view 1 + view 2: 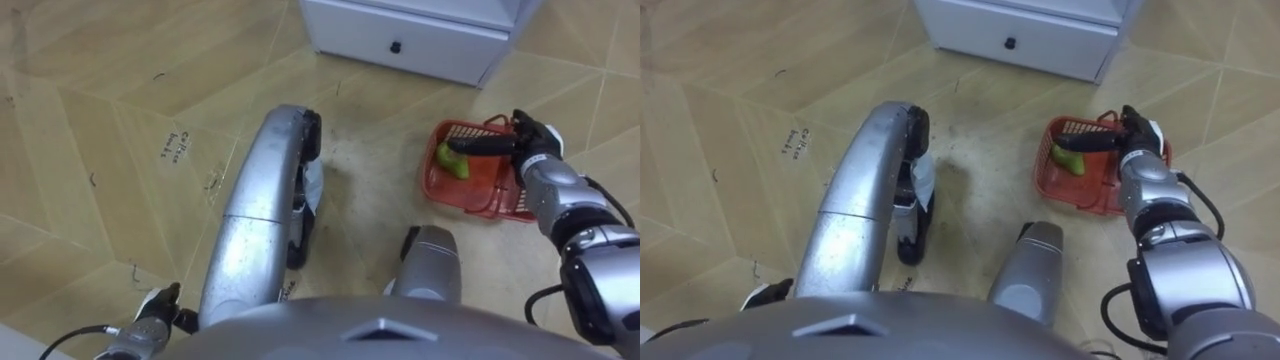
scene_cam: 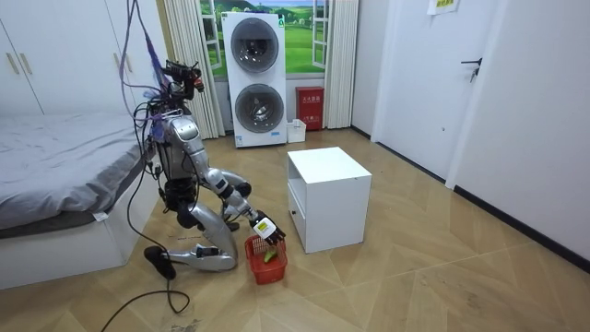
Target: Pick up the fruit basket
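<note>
Basket (image 1: 475,196) on floor, right of frame, not lifted. Right hand (image 1: 528,140) above it, fingers straight, no grip. Left hand (image 1: 150,308) lower left, state unclear. Grasp and lift remain.

Both eye views look steeply down from the robot's head, close above the wooden floor (image 1: 120,90), set slightly apart side by side. The room view stands well off, facing the window (image 2: 309,32) wall. All three share the red basket (image 1: 470,195), at the eye frames' right, and the white cabinet (image 1: 410,40) at their top
</note>
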You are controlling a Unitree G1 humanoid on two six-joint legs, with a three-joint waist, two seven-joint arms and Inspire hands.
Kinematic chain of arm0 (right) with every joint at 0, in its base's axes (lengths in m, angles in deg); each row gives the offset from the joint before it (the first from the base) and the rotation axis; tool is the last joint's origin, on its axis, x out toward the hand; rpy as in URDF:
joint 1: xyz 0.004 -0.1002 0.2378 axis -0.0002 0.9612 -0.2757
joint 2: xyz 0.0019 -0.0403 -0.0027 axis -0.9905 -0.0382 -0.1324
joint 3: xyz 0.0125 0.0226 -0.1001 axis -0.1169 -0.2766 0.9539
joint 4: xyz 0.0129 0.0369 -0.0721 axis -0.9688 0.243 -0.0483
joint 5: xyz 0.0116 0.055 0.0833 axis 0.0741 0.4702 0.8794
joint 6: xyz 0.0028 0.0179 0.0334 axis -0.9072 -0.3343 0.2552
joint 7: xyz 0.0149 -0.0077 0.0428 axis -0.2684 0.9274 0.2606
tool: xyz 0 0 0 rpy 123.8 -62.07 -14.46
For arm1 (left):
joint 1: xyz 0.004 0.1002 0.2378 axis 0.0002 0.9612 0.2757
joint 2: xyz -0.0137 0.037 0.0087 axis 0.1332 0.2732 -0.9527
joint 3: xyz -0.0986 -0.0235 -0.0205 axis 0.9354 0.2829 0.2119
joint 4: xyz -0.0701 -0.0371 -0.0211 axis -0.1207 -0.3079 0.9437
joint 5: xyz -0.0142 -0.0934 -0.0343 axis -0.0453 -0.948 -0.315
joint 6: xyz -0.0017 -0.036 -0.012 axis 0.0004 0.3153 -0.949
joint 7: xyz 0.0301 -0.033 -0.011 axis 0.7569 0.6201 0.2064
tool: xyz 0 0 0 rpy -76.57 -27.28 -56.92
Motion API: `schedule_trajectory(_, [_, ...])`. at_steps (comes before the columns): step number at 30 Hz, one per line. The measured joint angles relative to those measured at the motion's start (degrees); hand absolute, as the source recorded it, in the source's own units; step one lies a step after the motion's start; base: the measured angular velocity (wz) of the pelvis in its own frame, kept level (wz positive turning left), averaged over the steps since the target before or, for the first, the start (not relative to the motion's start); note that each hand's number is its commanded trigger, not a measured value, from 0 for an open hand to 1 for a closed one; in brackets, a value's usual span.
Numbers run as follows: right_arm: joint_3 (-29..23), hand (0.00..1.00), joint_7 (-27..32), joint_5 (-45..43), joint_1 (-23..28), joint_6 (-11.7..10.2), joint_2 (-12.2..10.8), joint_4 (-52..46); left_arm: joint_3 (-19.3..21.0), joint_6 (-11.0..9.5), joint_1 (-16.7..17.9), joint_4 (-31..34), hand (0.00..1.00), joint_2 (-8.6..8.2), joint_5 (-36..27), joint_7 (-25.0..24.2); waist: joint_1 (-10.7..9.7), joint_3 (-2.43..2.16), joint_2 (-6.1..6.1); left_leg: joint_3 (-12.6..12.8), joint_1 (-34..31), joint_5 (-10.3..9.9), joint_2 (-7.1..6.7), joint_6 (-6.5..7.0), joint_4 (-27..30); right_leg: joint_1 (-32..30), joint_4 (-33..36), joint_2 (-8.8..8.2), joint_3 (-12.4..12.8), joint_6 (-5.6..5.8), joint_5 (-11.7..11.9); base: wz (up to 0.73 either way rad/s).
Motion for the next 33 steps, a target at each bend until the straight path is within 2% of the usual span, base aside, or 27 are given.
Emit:
schedule_trajectory(8, [0.13,0.00,0.60,0.29,0.07,-0.19,0.13,0.14,-1.75,-0.01,0.34,0.08,0.00,-0.04,-1.10,0.07,-0.05,0.02,-0.02,-0.03,-0.23,0.00,-0.09,0.00,0.08,-0.01,0.00,-0.03,0.00,0.01,0.00,0.00])
schedule_trajectory(13, [2.20,0.00,1.03,2.10,0.47,-0.70,0.11,0.75,-2.91,0.01,1.15,0.70,0.00,-0.13,-2.36,0.06,-0.07,0.01,0.12,-0.11,-0.07,0.00,-0.11,0.00,0.24,0.61,-0.04,-0.01,-0.15,0.01,-0.01,0.01])
schedule_trajectory(18, [2.41,0.00,1.04,2.60,0.98,-0.68,0.13,0.82,-5.17,0.01,1.22,2.02,0.00,-0.19,-2.39,0.15,0.02,0.18,0.89,-0.15,-0.02,-0.03,-0.09,0.03,0.22,0.56,-0.01,-0.05,-0.47,0.02,0.00,0.01])
schedule_trajectory(21, [2.56,0.00,1.06,3.14,0.98,-0.86,0.20,1.33,-5.64,-0.09,1.07,3.19,0.00,-0.33,-2.39,0.38,-0.05,-0.03,1.90,-0.13,-0.02,-0.02,-0.01,0.01,0.23,0.45,-0.02,-0.03,-0.39,0.01,-0.01,0.00])
schedule_trajectory(25, [3.29,0.00,1.24,4.57,0.96,-1.01,0.24,1.68,-5.66,0.00,1.10,4.24,0.00,-0.33,-2.38,0.33,-0.04,-0.29,2.32,-0.13,0.06,0.01,-0.05,-0.01,0.18,0.48,-0.02,0.02,-0.26,0.02,-0.01,-0.01])
schedule_trajectory(26, [3.40,0.00,1.38,4.57,0.96,-1.03,0.26,1.70,-5.66,0.03,1.11,4.56,0.00,-0.33,-2.38,0.25,-0.02,-0.23,2.22,-0.14,0.11,0.01,-0.08,-0.01,0.20,0.75,-0.02,0.03,-0.27,0.02,-0.01,0.00])
schedule_trajectory(27, [3.40,0.49,1.55,4.57,0.96,-1.02,0.25,1.76,-5.65,0.10,1.12,4.98,0.00,-0.33,-2.37,0.16,0.02,-0.22,2.20,-0.15,0.11,0.01,-0.08,-0.01,0.23,0.78,-0.02,0.04,-0.29,0.02,-0.01,0.00])
schedule_trajectory(28, [3.40,0.87,1.56,4.59,0.96,-1.00,0.25,1.85,-5.68,0.11,1.11,5.19,0.00,-0.33,-2.37,0.09,0.06,-0.22,2.21,-0.15,0.11,0.01,-0.08,-0.01,0.24,0.77,-0.01,0.04,-0.34,0.02,-0.01,0.00])
schedule_trajectory(29, [3.48,1.00,1.54,4.60,0.95,-0.89,0.23,2.17,-5.77,0.13,1.09,5.62,0.00,-0.33,-2.37,0.03,0.11,-0.23,2.22,-0.16,0.17,0.01,-0.08,-0.01,0.30,0.73,-0.01,0.03,-0.38,0.03,-0.01,0.00])
schedule_trajectory(33, [3.95,1.00,1.53,4.55,0.95,-0.74,0.22,3.41,-6.61,0.23,0.82,5.83,0.00,-0.38,-2.35,-0.08,0.48,0.03,1.79,-0.20,0.21,0.00,-0.10,-0.01,0.43,0.87,0.03,0.03,-0.49,0.04,-0.02,0.00])
